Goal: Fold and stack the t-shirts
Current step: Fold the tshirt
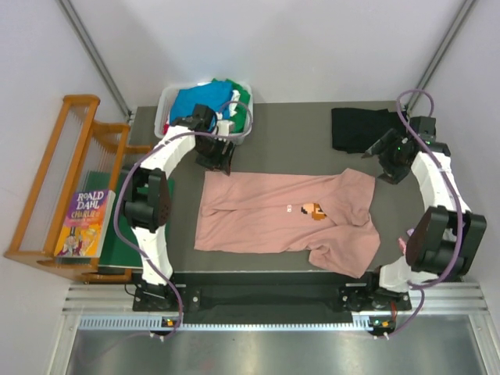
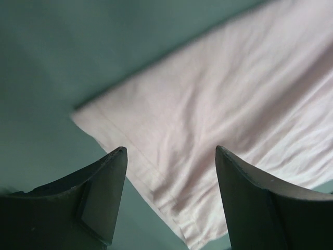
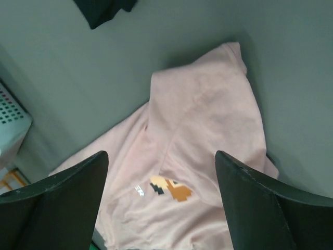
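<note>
Dusty-pink t-shirt (image 1: pixel 281 215) lies spread across the middle of the dark counter (image 1: pixel 297 133), its chest print right of centre and its lower-right part rumpled. Left claw (image 1: pixel 213 158) hovers at the shirt's upper-left corner, fingers apart and empty. Right claw (image 1: pixel 388 166) hangs by the upper-right sleeve, fingers also apart, gripping nothing. Black t-shirt (image 1: pixel 359 127) sits at upper right

pink t-shirt (image 1: pixel 266 219): spread flat (right end rumpled) | black t-shirt (image 1: pixel 358 129): folded, far-right | blue t-shirt (image 1: pixel 195 101): bunched far-left
</note>
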Action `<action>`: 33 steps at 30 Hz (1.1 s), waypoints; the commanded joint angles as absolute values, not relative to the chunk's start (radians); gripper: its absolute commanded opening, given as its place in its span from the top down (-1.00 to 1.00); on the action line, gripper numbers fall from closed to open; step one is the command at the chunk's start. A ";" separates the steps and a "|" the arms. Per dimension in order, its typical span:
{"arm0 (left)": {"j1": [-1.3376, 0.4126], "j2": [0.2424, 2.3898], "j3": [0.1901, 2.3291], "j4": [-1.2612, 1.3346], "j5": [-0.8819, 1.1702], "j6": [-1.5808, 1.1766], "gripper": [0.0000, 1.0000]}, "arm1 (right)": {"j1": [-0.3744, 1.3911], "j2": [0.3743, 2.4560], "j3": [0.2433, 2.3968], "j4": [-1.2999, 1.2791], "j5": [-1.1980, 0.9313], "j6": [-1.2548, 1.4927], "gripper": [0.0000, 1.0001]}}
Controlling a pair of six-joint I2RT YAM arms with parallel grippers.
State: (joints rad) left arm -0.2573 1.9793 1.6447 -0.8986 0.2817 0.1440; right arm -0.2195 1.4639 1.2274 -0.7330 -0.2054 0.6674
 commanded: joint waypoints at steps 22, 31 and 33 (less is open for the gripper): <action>-0.314 2.206 1.648 -0.881 0.371 0.087 -0.44 | -0.132 1.845 1.221 -0.549 -0.374 0.704 -0.62; -0.196 2.181 1.554 -0.767 0.316 0.084 -0.43 | -0.132 1.852 1.138 -0.511 -0.376 0.670 -0.61; -0.158 2.131 1.493 -0.682 0.238 0.075 -0.42 | -0.132 1.850 1.131 -0.505 -0.380 0.664 -0.61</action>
State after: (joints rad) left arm -0.2531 2.1387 1.6325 -0.7486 0.4118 0.0704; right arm -0.1402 1.8412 1.1767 -0.5323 -0.3840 0.6987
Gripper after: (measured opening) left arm 0.710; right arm 0.805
